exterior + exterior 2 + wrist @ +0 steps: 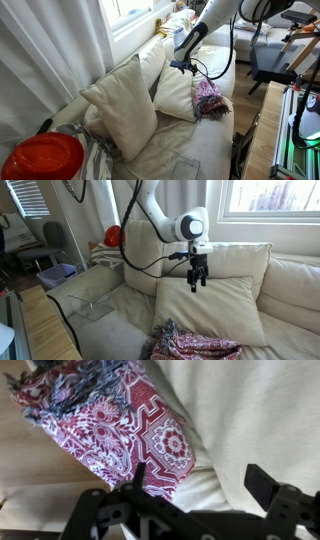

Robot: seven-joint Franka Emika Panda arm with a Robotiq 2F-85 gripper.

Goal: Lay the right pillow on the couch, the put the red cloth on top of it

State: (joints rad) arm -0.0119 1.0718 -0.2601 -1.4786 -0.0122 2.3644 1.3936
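Note:
A cream pillow leans low against the couch back; it also shows in an exterior view and in the wrist view. The red patterned cloth lies crumpled on the seat at the pillow's front edge, seen too in an exterior view and in the wrist view. My gripper hangs open and empty above the pillow, near the cloth. It also shows in an exterior view and in the wrist view.
A second, larger cream pillow stands upright further along the couch. A red round object sits at the couch's end. A clear plastic stand rests on the seat. A window is behind the couch back, and a desk with equipment is in front of the couch.

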